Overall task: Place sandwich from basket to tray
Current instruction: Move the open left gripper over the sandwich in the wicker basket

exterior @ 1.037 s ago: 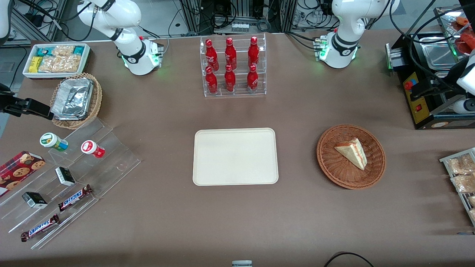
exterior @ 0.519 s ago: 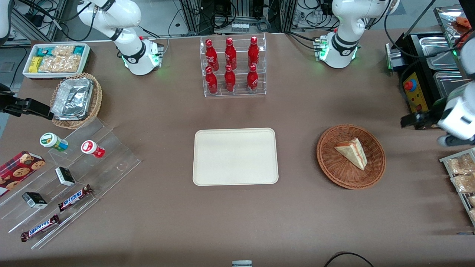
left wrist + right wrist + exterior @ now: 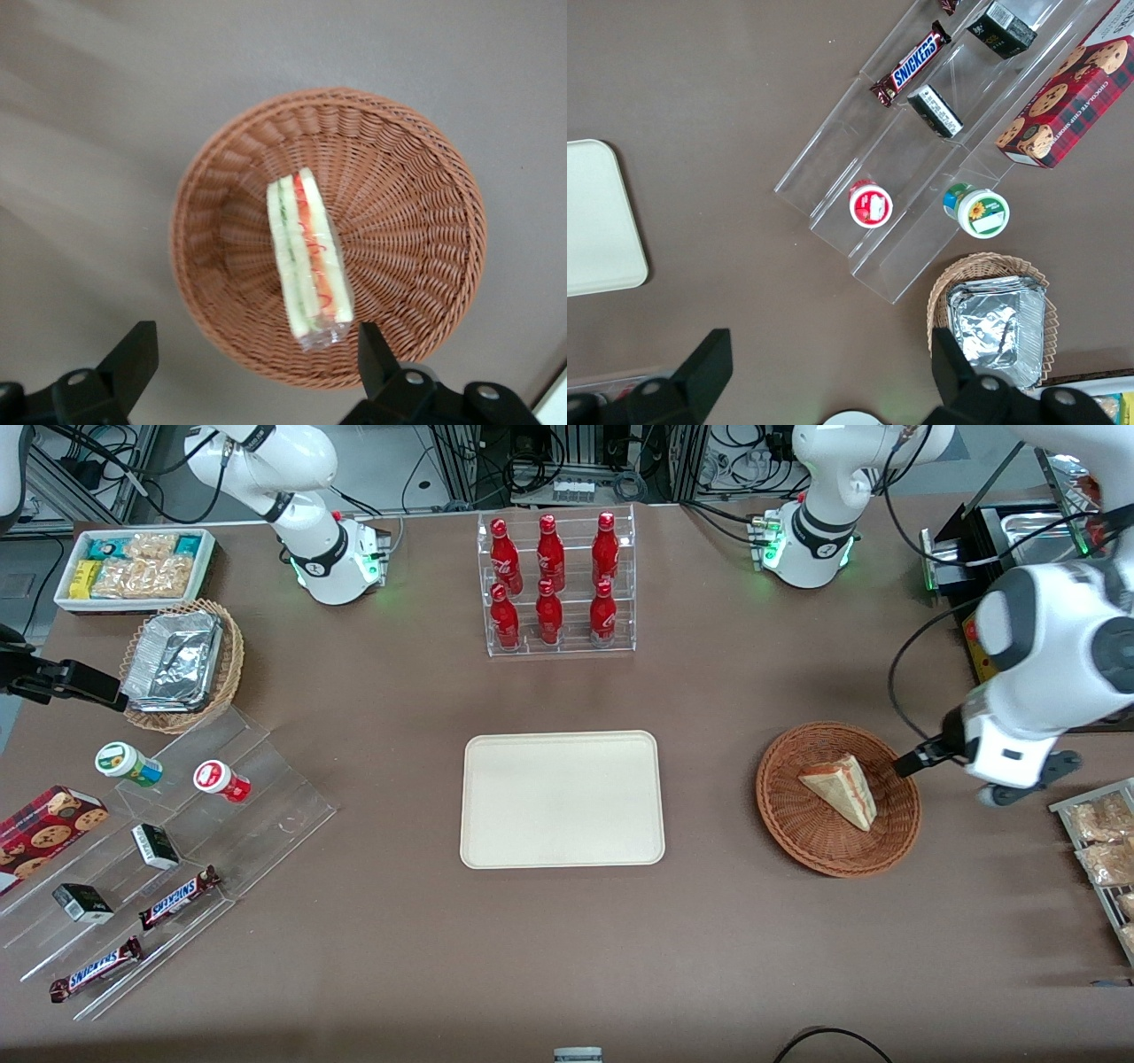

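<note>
Gripper [image 3: 252, 354] moved in, now open above basket [image 3: 837, 799].

One sandwich [image 3: 840, 787] is lying in one reddish-brown basket [image 3: 802, 837], just beside the gripper [image 3: 912, 763], whose two fingers are standing spread apart, and one tray [image 3: 562, 798] is sitting well apart from it. Farther off from the gripper, six red bottles [image 3: 551, 579] are standing in one clear rack [image 3: 560, 646], while two Snickers bars [image 3: 180, 895] are lying on the clear stepped stand [image 3: 266, 815]
</note>
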Motion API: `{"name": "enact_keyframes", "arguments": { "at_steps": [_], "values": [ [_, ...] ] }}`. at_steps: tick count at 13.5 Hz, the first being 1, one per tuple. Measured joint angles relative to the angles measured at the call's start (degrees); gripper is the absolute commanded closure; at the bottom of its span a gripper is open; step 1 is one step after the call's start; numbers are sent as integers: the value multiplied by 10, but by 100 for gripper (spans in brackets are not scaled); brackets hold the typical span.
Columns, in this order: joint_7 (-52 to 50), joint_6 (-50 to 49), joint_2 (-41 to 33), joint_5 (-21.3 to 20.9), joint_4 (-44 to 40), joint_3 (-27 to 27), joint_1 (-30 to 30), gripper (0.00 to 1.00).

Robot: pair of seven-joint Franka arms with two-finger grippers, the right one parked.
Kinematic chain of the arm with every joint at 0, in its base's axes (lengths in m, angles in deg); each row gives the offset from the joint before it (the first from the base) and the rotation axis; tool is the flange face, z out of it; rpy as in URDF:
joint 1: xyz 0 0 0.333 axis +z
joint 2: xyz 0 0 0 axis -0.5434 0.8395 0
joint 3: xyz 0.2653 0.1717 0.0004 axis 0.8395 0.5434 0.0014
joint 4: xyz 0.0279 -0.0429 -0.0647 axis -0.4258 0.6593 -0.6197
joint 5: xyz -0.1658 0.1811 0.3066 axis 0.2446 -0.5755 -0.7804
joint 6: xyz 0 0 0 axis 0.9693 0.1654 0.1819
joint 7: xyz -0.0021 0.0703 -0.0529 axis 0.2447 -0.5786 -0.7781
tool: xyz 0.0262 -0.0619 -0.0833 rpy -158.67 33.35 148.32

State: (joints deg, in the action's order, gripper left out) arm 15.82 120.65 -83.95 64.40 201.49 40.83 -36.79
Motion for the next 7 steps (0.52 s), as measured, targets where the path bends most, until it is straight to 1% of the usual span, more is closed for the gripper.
{"name": "enact_keyframes", "arguments": {
  "at_steps": [4, 7],
  "values": [
    [-68, 107, 0, 0, 79, 0, -10, 1],
    [-115, 150, 6, 1, 105, -1, -26, 1]
  ]
}}
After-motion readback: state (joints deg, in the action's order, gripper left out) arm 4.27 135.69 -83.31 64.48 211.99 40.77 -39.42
